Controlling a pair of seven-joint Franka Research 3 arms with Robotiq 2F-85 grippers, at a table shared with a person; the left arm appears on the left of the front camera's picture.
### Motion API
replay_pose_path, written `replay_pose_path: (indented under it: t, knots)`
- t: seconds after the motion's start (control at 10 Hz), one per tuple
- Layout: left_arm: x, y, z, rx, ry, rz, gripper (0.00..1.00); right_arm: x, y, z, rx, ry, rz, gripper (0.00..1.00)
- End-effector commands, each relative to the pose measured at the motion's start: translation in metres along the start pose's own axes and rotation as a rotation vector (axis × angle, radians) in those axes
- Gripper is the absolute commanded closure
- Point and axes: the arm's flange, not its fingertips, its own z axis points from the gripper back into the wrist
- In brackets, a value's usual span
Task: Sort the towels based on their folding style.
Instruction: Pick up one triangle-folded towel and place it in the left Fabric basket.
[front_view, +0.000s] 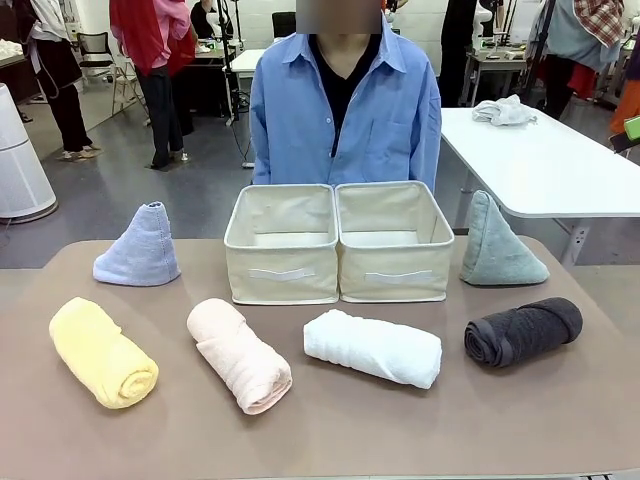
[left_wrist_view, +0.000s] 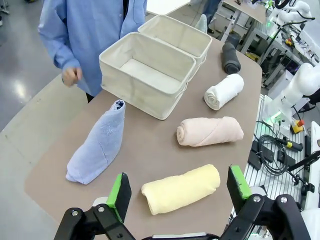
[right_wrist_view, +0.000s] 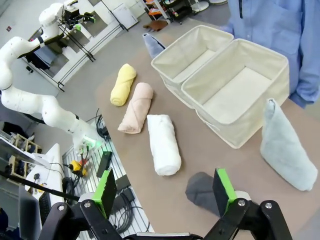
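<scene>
Two beige fabric bins sit in the upper middle of the front view, the left bin (front_view: 282, 262) pressed against the right bin (front_view: 394, 258), both showing bare bottoms. A person (front_view: 345, 100) in a blue shirt stands just behind them at the far edge of the brown table (front_view: 560, 430). In my left wrist view that person's hand (left_wrist_view: 72, 76) hangs loosely curled at the upper left, off the table. At the upper right of the front view a white table (front_view: 560, 165) carries a whitish-grey cloth heap (front_view: 503, 111). Nothing lies on or across the towels. My left gripper (left_wrist_view: 179, 189) has its jaws spread wide and grips nothing. The yellow roll (left_wrist_view: 197, 182) shows between the green pads at the bottom of that frame, untouched. My right gripper (right_wrist_view: 164, 190) is just as wide and empty, with the dark grey roll (right_wrist_view: 200, 192) partly hidden behind one pad at the lower right. In the front view four terry cylinders lie in a row across the lower part, each apart from its neighbour. From left to right they are the yellow, the pale pink roll (front_view: 239, 354), the white roll (front_view: 373, 347) and the dark grey. The lavender-blue cone (front_view: 138, 250) stands upright left of the bins. The grey-green cone (front_view: 497, 245) stands upright just beside the right bin.
</scene>
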Motion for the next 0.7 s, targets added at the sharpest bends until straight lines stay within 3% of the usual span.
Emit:
replay_pose_path:
  t: [0.0, 0.6]
  knots:
    - [0.0018, 0.0003, -0.0009, 0.005, -0.013, -0.002, 0.0, -0.0005, -0.0002, 0.0008, -0.002, -0.001, 0.004, 0.0]
    - [0.0018, 0.0003, -0.0009, 0.005, -0.013, -0.002, 0.0, -0.0005, -0.0002, 0.0008, -0.002, -0.001, 0.004, 0.0]
